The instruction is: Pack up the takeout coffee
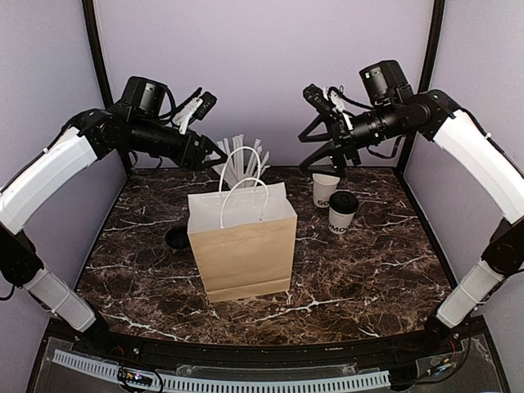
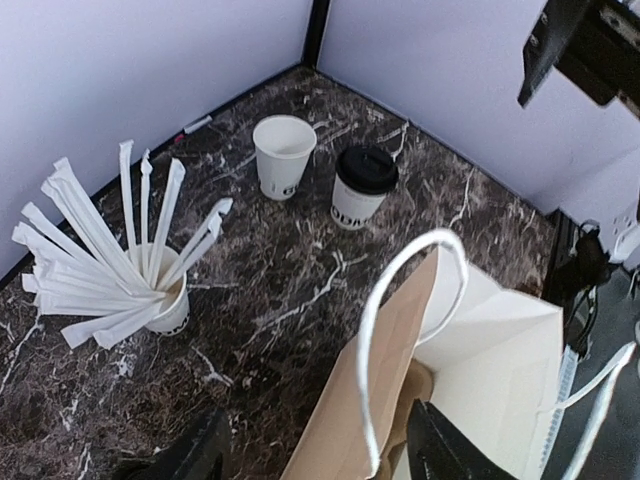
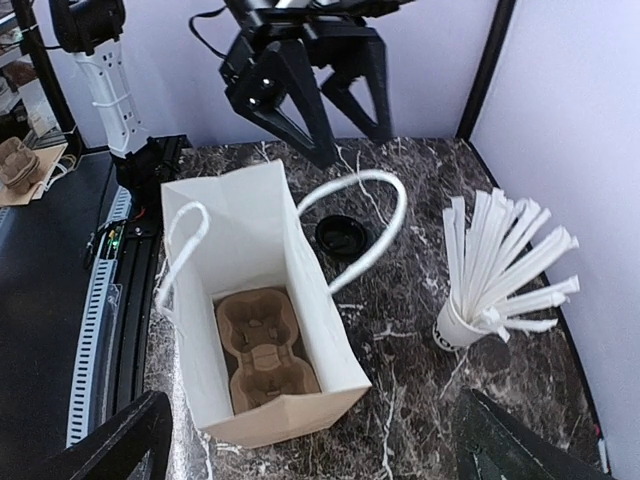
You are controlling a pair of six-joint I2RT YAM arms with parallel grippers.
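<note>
The takeout coffee (image 1: 342,213), a white cup with dark lettering and a black lid, stands on the marble table right of the brown paper bag (image 1: 241,246). The left wrist view shows the coffee (image 2: 362,186) beside an unlidded white cup (image 2: 282,156). The bag (image 3: 260,300) stands upright and open, with a cardboard cup carrier (image 3: 262,350) on its bottom. My left gripper (image 1: 203,152) hovers open above the bag's back left; its fingers (image 2: 450,450) hold nothing. My right gripper (image 1: 324,158) hangs open and empty high over the back right, above the two cups.
A white cup full of straws (image 1: 241,157) stands behind the bag, also seen as the straw cup (image 3: 490,290). A loose black lid (image 1: 177,237) lies left of the bag. The unlidded cup (image 1: 325,190) is just behind the coffee. Walls close the back and sides.
</note>
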